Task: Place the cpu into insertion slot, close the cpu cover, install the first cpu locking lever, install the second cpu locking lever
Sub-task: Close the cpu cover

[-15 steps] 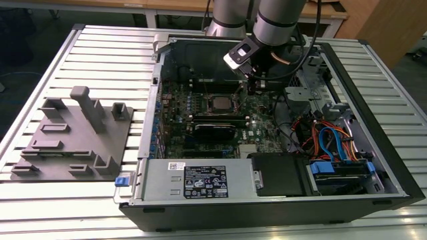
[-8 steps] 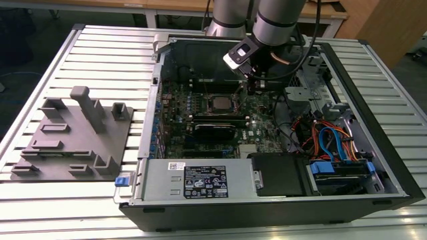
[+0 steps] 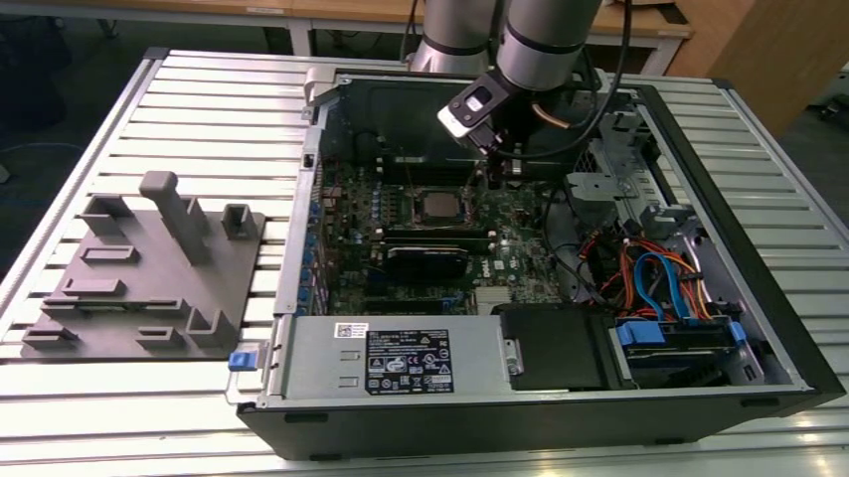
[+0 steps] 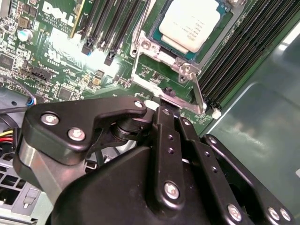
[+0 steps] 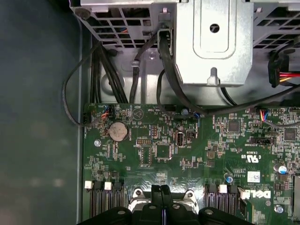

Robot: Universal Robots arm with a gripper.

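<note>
The cpu [image 4: 193, 23] lies flat in the insertion slot [image 4: 183, 69] on the green motherboard, its pale silver top showing. The silver cpu cover [image 4: 139, 43] frames the chip. A thin metal locking lever [image 4: 198, 91] runs along the socket's near side to a white tip. My black gripper [image 4: 165, 108] is shut, its fingertips [image 5: 161, 200] pressed together right at the socket's silver edge plate [image 4: 180, 101]. I cannot tell whether anything thin sits between them. In the exterior view the gripper [image 3: 494, 177] hangs inside the case just beyond the cpu [image 3: 435, 205].
The open computer case [image 3: 782, 328] lies on a slatted metal table. Black memory slots [image 4: 234, 51] flank the socket. A drive cage [image 5: 213, 42] and loose cables [image 5: 140, 70] stand close to the wrist. A grey fixture block [image 3: 146, 268] sits at the exterior view's left.
</note>
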